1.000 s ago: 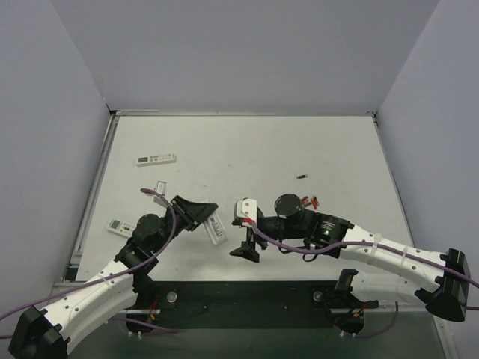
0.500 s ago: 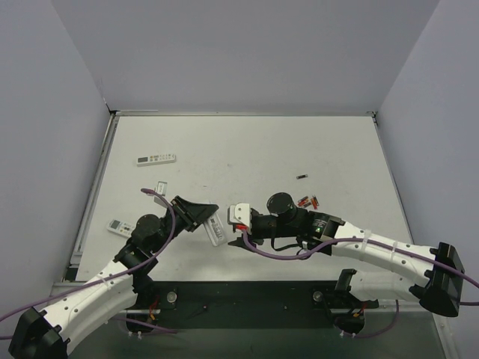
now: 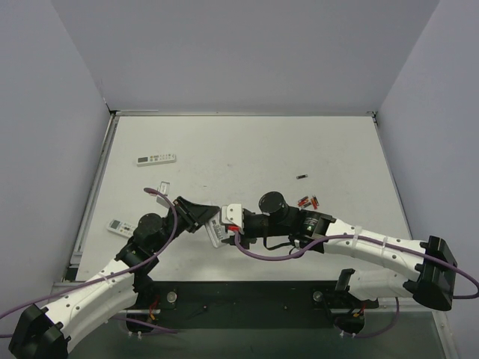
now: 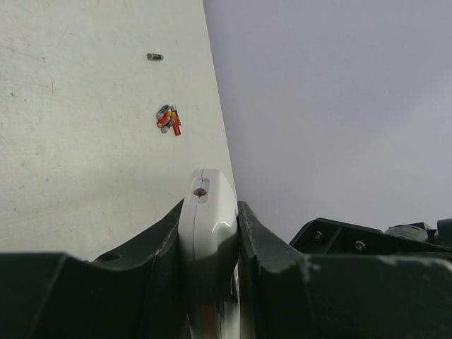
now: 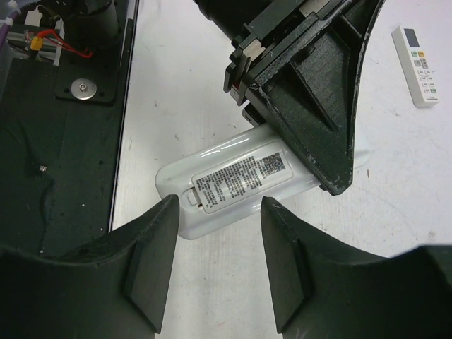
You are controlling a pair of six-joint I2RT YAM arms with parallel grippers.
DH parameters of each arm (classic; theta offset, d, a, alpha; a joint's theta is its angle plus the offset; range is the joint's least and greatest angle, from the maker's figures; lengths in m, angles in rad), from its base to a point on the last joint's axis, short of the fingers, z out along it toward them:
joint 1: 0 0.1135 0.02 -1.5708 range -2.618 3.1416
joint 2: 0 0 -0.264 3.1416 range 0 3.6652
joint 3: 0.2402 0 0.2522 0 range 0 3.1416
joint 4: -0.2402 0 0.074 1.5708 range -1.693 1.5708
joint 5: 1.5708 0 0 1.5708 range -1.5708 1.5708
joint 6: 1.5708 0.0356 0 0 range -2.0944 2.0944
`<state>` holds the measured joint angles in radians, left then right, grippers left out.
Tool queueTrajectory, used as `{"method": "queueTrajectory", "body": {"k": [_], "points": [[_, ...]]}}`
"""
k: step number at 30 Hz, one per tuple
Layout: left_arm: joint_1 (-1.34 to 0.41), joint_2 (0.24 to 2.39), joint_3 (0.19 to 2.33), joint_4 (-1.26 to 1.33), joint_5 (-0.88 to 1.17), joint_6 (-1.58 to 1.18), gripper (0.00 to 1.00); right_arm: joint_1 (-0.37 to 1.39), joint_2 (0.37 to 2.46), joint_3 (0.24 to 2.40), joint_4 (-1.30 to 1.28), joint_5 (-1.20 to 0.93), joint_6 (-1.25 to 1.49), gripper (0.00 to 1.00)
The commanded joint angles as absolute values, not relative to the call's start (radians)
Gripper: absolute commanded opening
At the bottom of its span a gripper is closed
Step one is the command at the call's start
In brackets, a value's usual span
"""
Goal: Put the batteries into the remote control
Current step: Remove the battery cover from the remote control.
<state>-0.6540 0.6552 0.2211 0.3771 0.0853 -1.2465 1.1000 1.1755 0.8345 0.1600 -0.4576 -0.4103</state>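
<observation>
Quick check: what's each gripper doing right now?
Left gripper: closed on the white remote, clamping its long sides.
Right gripper: open, holding nothing, fingers spread in front of the remote's labelled back.

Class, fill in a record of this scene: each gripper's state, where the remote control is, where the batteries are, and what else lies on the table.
Left gripper: shut on the remote control
Remote control: label side faces the right wrist camera
Right gripper: open, at the remote's free end
Batteries: small cluster loose on the table, right of both grippers
Other items: second remote and third remote, on the table's left side
</observation>
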Motion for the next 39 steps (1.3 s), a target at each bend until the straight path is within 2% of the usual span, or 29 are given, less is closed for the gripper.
{"method": "queueTrajectory", "body": {"k": [1, 13, 28, 39], "points": [[-0.65, 0.655, 0.256, 0.434, 0.104, -1.258, 0.0, 1.109, 1.189, 0.88, 0.204, -0.468, -0.431, 0.45], [-0.65, 0.663, 0.259, 0.452, 0.112, -1.282, 0.0, 1.117, 1.218, 0.884, 0.187, -0.453, -0.457, 0.43], [-0.65, 0.661, 0.252, 0.497, 0.141, -1.338, 0.0, 1.149, 1.264, 0.885, 0.098, -0.331, -0.571, 0.42], [-0.65, 0.701, 0.258, 0.508, 0.21, -1.365, 0.0, 1.236, 1.258, 0.815, 0.241, -0.034, -0.707, 0.26]]}}
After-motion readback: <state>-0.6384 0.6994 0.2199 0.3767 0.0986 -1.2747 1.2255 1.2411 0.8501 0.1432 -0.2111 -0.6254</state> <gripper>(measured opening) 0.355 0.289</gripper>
